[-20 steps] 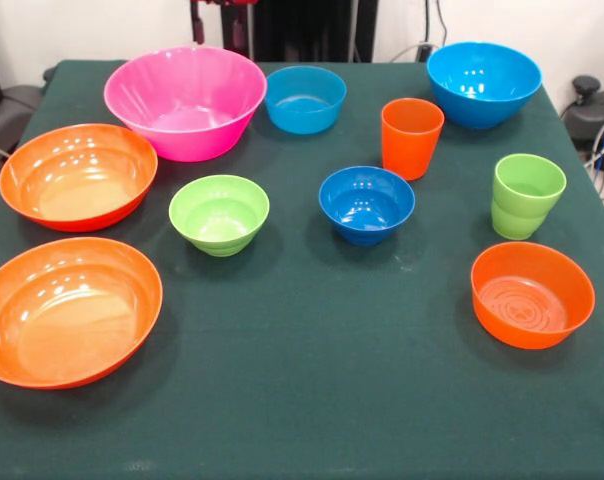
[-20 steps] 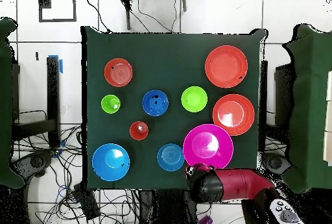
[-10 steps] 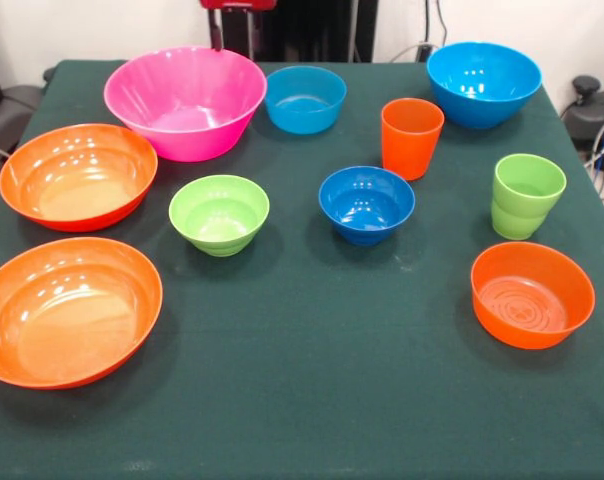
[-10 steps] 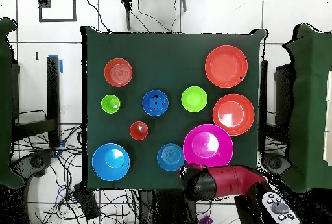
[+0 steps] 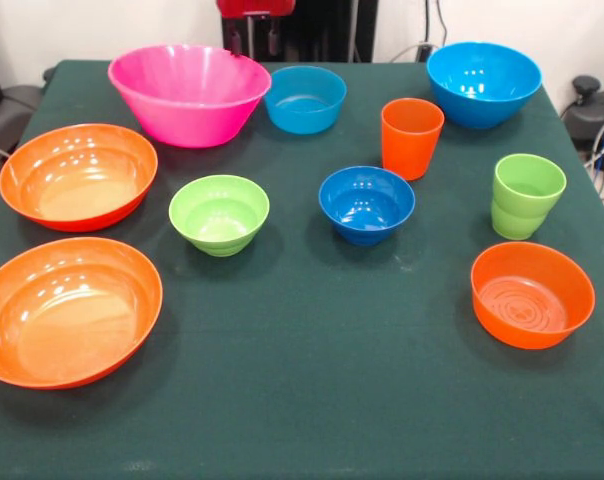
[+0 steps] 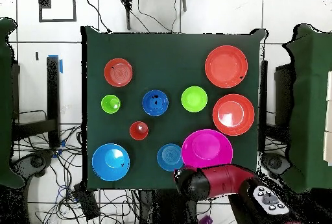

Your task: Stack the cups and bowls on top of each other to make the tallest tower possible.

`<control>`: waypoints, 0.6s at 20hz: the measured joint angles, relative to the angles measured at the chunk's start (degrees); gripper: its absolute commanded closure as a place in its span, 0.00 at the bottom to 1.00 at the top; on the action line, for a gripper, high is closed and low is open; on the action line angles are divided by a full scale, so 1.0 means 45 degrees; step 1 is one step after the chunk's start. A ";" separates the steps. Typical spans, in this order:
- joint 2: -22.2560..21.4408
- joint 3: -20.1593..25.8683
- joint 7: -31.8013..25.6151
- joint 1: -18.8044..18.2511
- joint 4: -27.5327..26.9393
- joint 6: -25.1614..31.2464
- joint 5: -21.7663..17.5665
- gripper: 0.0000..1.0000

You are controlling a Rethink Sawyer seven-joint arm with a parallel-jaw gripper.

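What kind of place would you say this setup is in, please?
Probably a robotics lab: a cloth-covered table laid with plastic bowls and cups, a red arm at its edge, and cables on the tiled floor.

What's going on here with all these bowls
A red robot arm reaches over the pink bowl's rim at the table's edge; the bowl sits tilted, as if being pushed, though the gripper itself can't be made out. The other bowls and the two cups, orange and green, stand apart on the green cloth. Nothing is stacked yet.
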 measured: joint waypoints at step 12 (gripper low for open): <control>0.1175 -0.0271 0.0000 0.0682 -0.0419 -0.0209 -0.0822 0.00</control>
